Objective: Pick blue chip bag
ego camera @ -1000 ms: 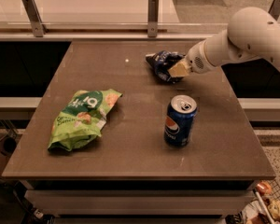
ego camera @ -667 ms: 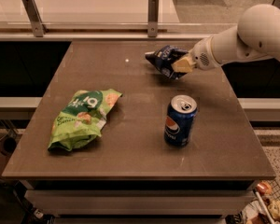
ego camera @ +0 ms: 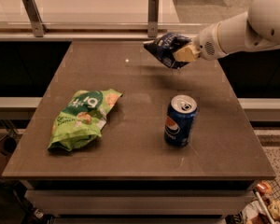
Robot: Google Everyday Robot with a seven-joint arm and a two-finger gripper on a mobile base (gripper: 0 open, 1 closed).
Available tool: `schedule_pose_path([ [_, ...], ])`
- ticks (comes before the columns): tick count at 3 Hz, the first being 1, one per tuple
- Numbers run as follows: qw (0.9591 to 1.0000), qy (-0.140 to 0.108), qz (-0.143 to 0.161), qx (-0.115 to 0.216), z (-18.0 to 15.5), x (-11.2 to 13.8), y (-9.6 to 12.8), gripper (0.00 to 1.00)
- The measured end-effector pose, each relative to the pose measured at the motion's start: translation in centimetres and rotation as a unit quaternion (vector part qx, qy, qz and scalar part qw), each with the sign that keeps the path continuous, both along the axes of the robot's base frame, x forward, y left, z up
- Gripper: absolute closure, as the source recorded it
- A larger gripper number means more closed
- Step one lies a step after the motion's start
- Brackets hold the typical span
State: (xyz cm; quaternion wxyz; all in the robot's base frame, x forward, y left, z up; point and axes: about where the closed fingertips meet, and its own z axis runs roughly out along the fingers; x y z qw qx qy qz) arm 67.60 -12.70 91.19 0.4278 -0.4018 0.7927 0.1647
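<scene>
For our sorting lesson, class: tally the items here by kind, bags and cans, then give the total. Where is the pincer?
Chip bags: 2, a green bag on the table, a blue bag in the pincer above its far right.
Cans: 1, the blue can.
Total: 3.

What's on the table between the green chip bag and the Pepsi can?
Only bare table, per the camera view. The gripper holds the blue chip bag above the table's far right.
</scene>
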Motion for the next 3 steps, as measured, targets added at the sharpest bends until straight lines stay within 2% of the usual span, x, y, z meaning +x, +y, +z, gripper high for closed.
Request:
schedule_pose_path([
  [3, 0.9982, -0.052, 0.028, 0.009, 6.8, -0.3, 1.7, 1.00],
])
